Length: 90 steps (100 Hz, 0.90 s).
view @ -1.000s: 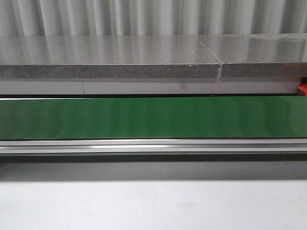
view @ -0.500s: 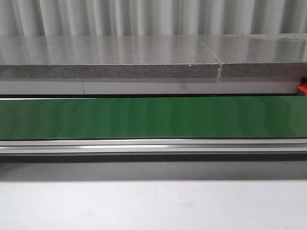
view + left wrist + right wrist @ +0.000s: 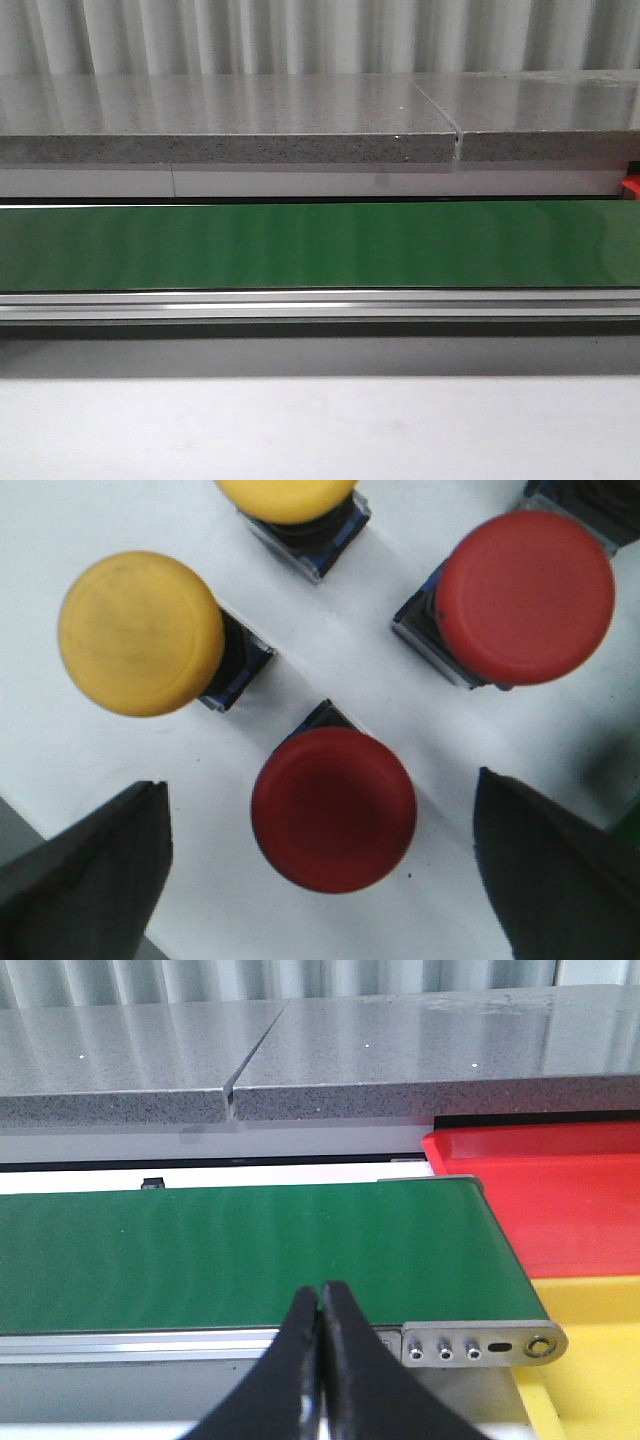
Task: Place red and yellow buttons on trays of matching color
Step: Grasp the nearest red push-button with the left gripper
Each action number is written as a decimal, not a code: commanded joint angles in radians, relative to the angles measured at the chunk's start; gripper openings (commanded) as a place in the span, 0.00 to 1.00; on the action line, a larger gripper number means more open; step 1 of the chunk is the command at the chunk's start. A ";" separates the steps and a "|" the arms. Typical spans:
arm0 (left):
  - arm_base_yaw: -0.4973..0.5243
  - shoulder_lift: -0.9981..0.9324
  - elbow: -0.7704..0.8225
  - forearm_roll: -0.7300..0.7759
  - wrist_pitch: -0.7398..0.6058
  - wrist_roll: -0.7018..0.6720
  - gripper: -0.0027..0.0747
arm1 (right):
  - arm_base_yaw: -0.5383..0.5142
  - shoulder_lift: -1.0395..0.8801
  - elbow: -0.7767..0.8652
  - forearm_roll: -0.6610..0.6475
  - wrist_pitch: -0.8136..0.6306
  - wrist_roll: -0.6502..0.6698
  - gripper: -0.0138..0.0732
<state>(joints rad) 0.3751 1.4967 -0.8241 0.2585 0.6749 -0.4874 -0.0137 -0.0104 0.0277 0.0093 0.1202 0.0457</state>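
The green conveyor belt (image 3: 320,245) filled the front view, bare of buttons, with the grey stone ledge (image 3: 230,118) behind it. From the right wrist I saw the red tray (image 3: 560,1195) and the yellow tray (image 3: 590,1360) sitting side by side just past the belt's end, both looking empty as far as I could see.

The buttons were all under my left wrist, standing on the white table (image 3: 330,680): a red button (image 3: 333,809) nearest, between the spread jaws of the left gripper (image 3: 320,870); a second red button (image 3: 525,596) off to one side; a yellow button (image 3: 140,632) on the other; and the edge of another yellow button (image 3: 285,498) beyond. The right gripper (image 3: 320,1360) had its jaws pressed together on nothing.

I judged these to be rigid plastic, light, with smooth domed caps likely to slip. I would take the near red one across the rim of its mushroom cap, or lower on the squarish dark base (image 3: 318,718), where flat sides should give the jaws surer purchase.
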 commanded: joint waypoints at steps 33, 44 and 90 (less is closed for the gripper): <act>0.002 -0.026 -0.030 0.001 -0.027 -0.001 0.12 | -0.006 -0.009 -0.016 -0.009 -0.086 -0.003 0.08; -0.007 -0.038 -0.030 -0.001 -0.009 -0.001 0.03 | -0.006 -0.009 -0.016 -0.009 -0.086 -0.003 0.08; -0.053 -0.299 -0.066 0.007 0.071 0.038 0.01 | -0.006 -0.009 -0.016 -0.009 -0.086 -0.003 0.08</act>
<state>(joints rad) 0.3281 1.2726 -0.8319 0.2585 0.7573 -0.4542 -0.0137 -0.0104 0.0277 0.0093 0.1202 0.0457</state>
